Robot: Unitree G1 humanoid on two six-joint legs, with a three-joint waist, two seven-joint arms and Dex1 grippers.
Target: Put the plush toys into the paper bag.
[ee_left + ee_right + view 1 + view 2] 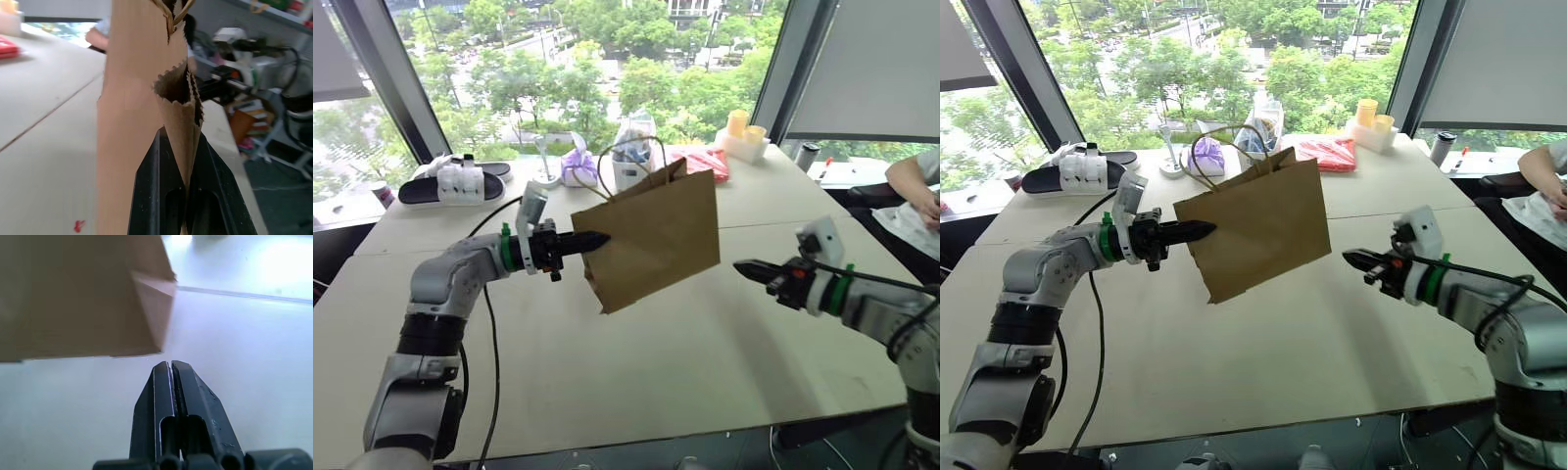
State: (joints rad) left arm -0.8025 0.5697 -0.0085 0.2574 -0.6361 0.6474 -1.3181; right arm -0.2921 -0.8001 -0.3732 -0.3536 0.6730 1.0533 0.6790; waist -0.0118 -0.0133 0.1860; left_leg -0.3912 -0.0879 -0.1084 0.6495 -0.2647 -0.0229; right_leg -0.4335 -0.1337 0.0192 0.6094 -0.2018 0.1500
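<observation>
The left gripper (599, 238) is clamped on the left edge of the paper bag (656, 240), holding it clear above the table (656, 372) (bag tilted). The right gripper (745, 266), fingers pressed together and empty, hangs to the bag's right, apart from it.

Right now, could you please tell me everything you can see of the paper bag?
The paper bag is plain brown kraft paper with thin twisted cord loop handles and a zigzag-cut top edge. It is folded nearly flat, its mouth only slightly parted, and hangs tilted in the air clear of the white table. The left gripper holds it by one side edge, jaws shut on the paper. The right gripper is apart from it, jaws shut on nothing. I see no toy in it.
</observation>
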